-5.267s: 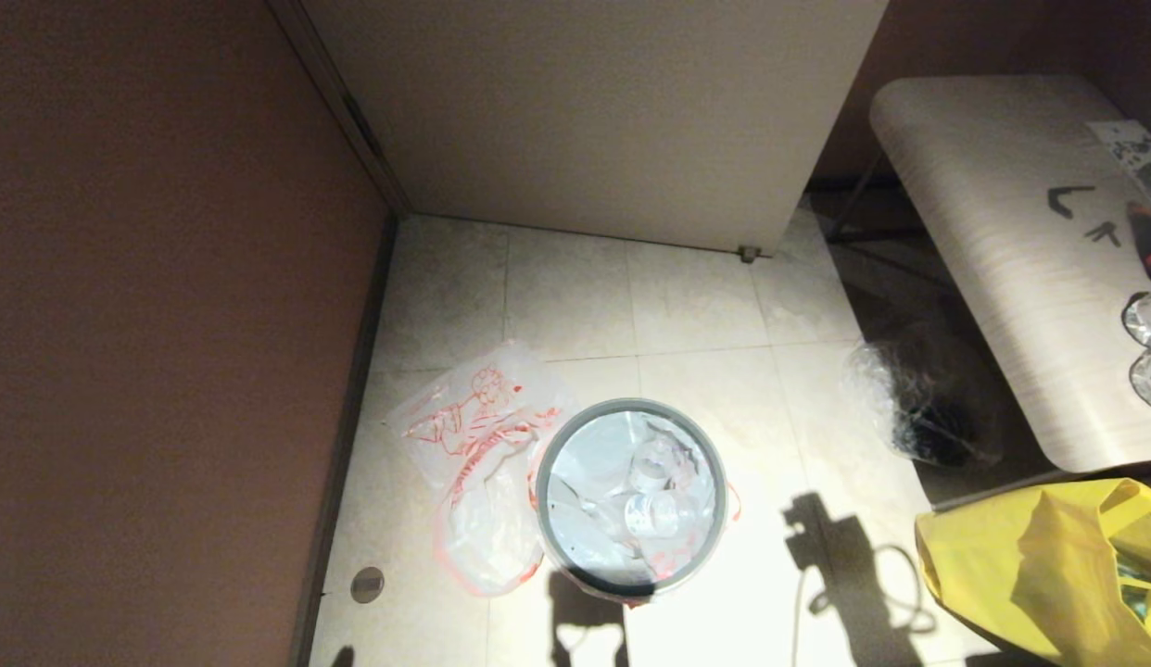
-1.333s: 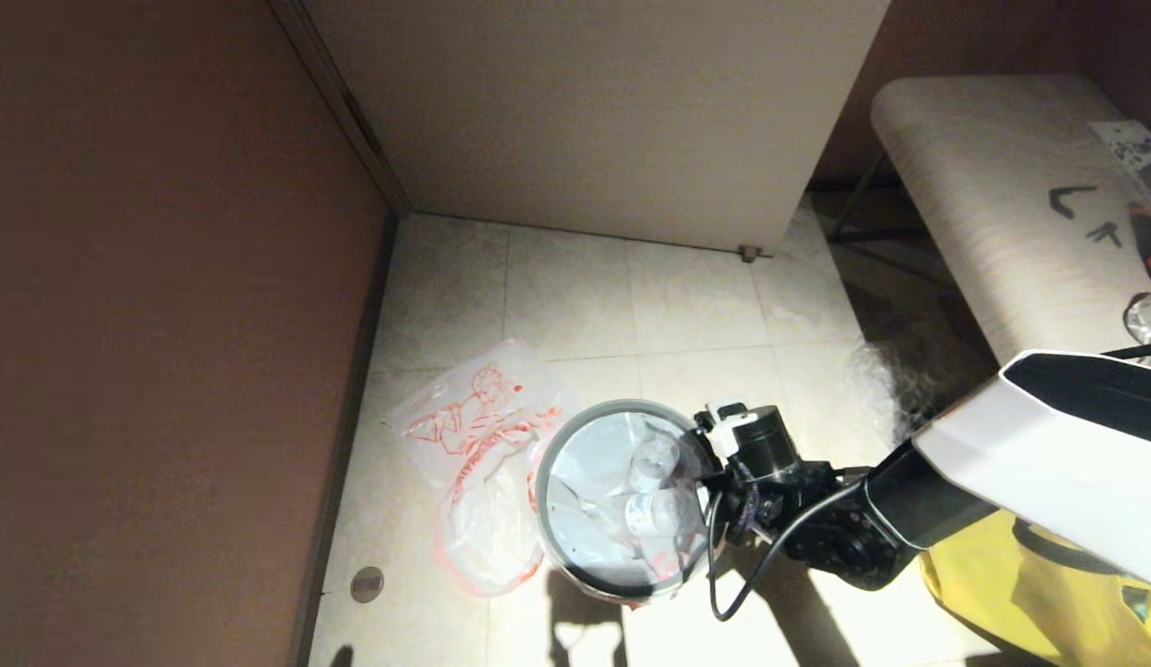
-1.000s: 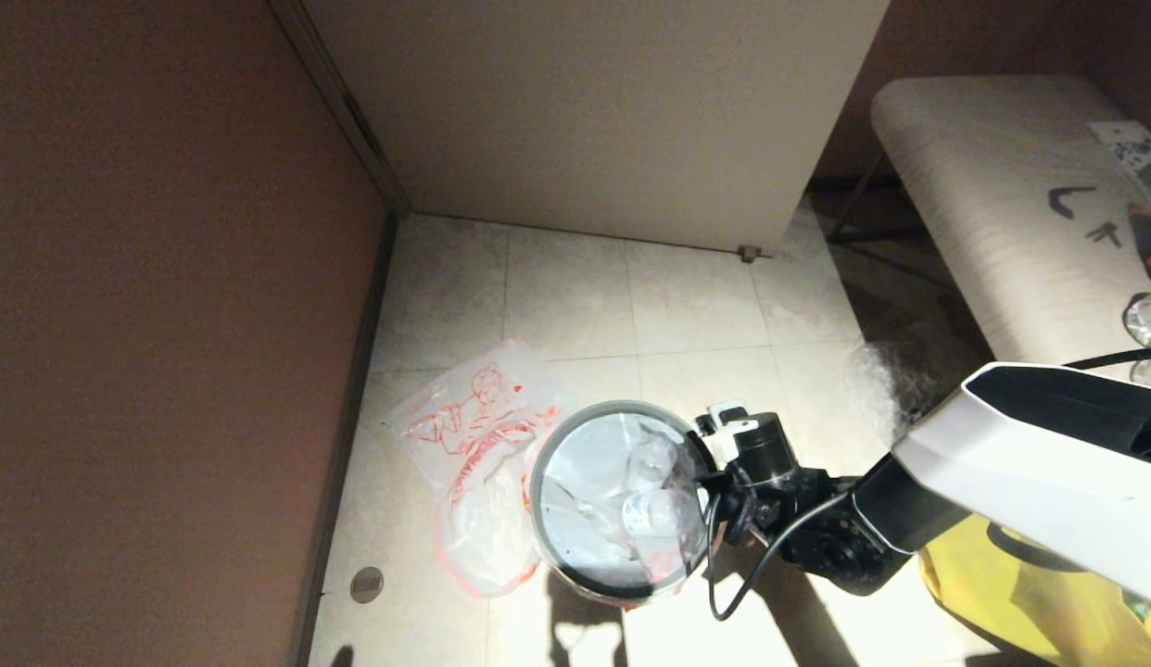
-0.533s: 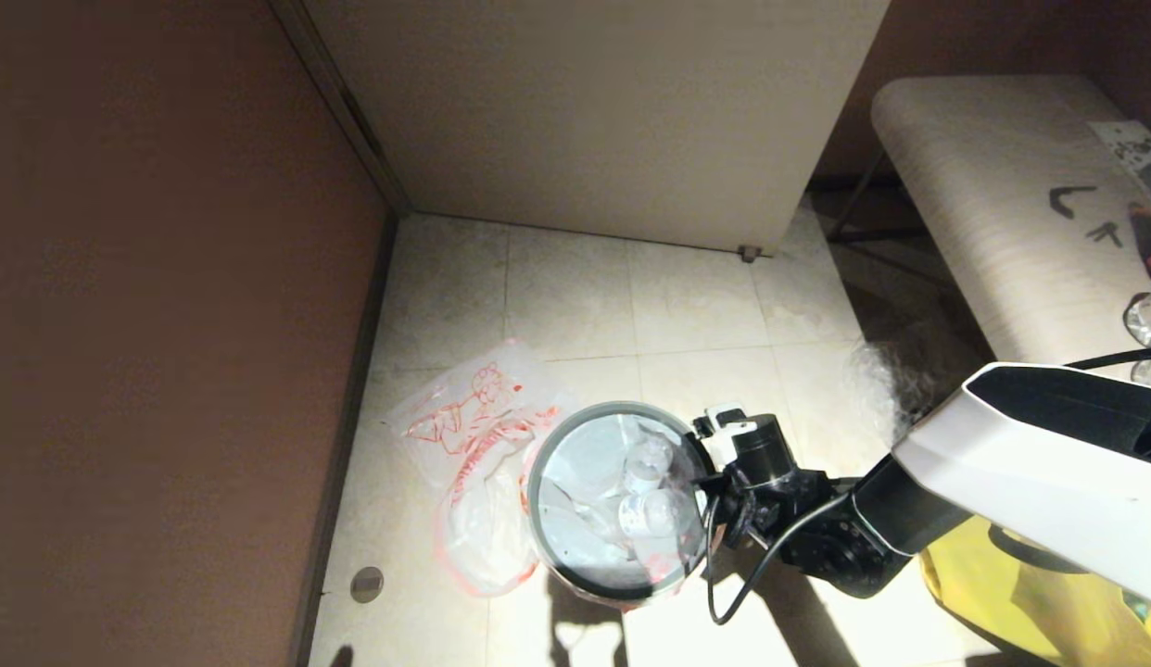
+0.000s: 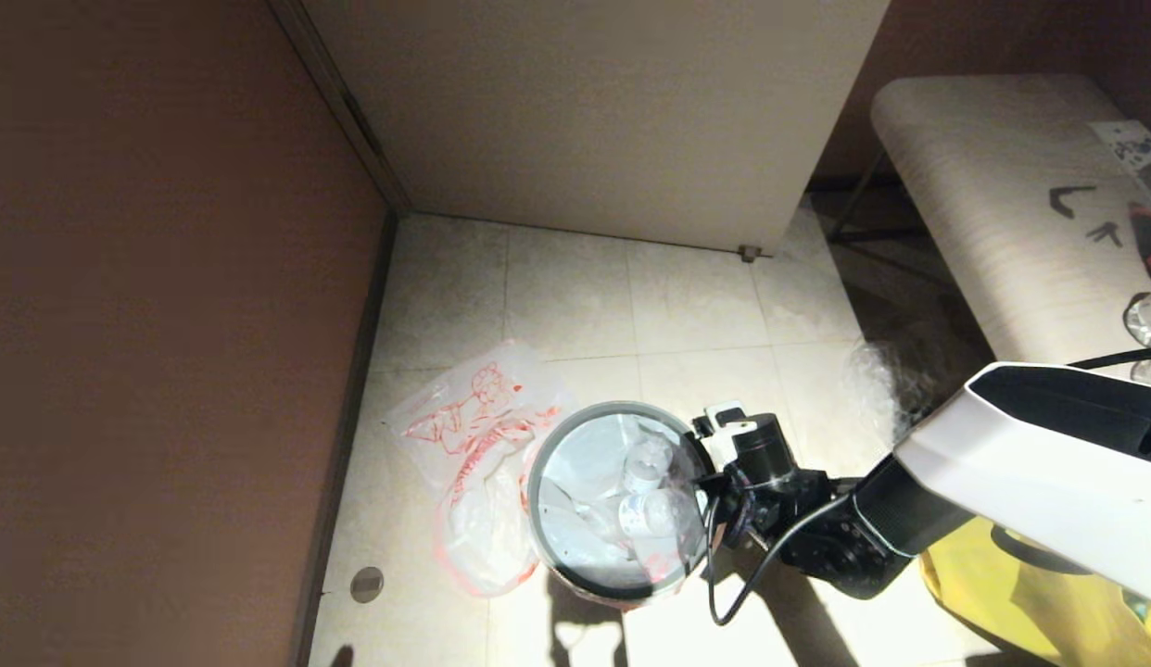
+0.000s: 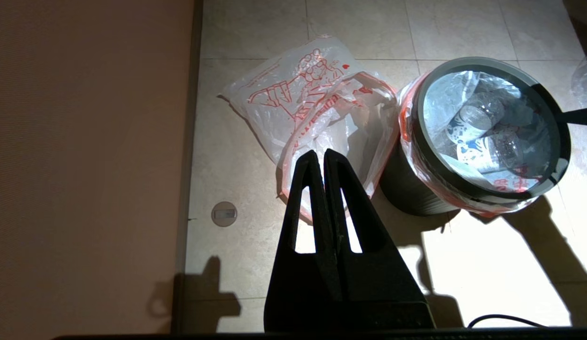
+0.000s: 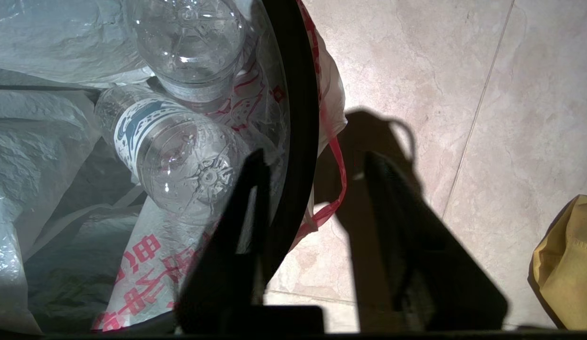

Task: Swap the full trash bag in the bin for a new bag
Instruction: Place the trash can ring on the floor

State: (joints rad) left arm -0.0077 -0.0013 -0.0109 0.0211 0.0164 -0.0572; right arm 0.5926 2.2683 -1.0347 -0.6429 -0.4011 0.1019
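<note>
The right arm reaches in from the right, its right gripper (image 7: 312,165) pointing down with fingers (image 7: 246,208) spread apart. The left gripper (image 6: 320,156) hangs idle, its two fingers pressed together.

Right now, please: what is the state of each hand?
Left hand: closed, holding nothing, parked above the floor near the new bag.
Right hand: open, fingers astride the bin rim, gripping nothing.

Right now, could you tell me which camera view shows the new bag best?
The left wrist view: the new bag lies whole and spread on the floor beside the bin. The head view shows it smaller. The right wrist view misses it.
</note>
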